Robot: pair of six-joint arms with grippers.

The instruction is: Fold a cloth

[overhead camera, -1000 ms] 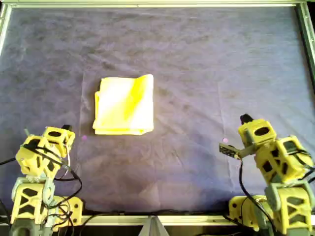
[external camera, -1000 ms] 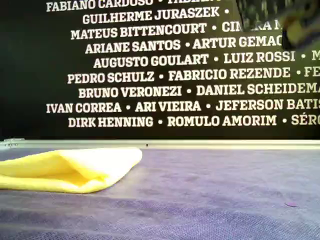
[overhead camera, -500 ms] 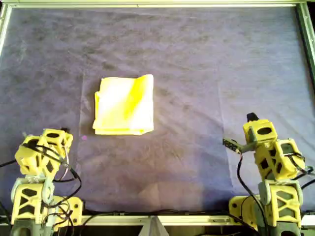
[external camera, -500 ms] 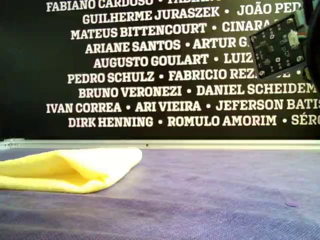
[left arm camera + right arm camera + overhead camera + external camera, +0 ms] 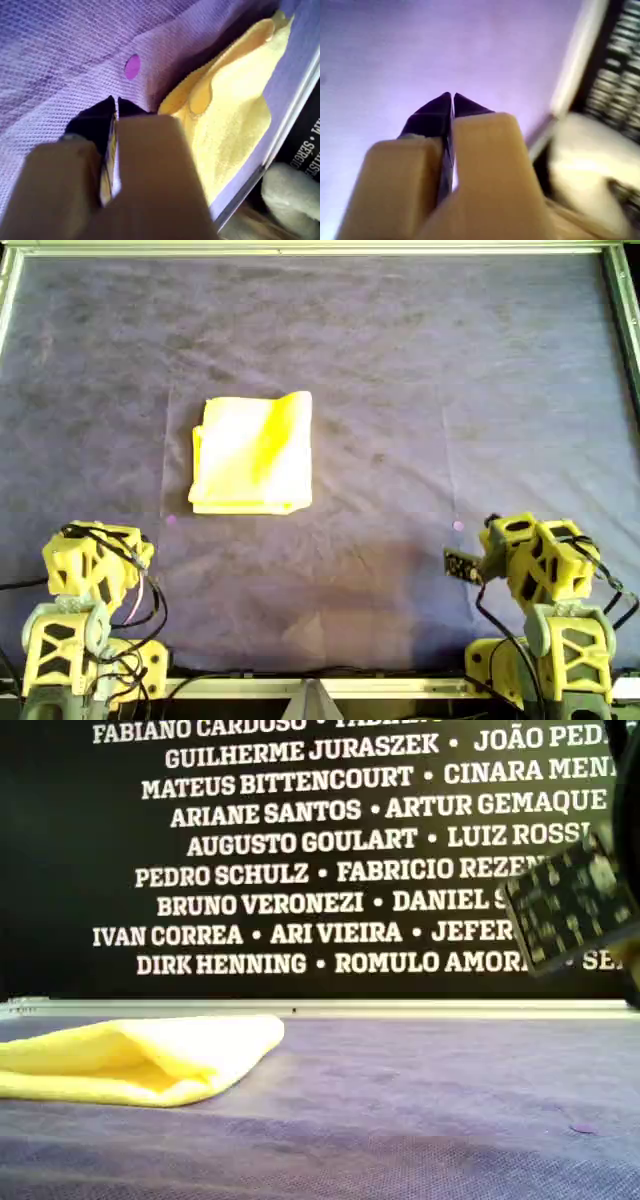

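A yellow cloth [image 5: 251, 453] lies folded into a rough square on a purple sheet [image 5: 420, 370], left of centre in the overhead view. In the exterior view the cloth [image 5: 140, 1060] sits low at the left, its folded layers showing along the near edge, with a black wall of white names [image 5: 300, 850] behind.

My first gripper [image 5: 117, 107] is clenched with nothing in it, above the sheet just short of the cloth [image 5: 230, 115], beside a small pink dot [image 5: 132, 66].

My second gripper [image 5: 452, 97] is clenched too, empty, over bare sheet.

2 yellow arms sit folded at the near edge in the overhead view, well apart from the cloth.
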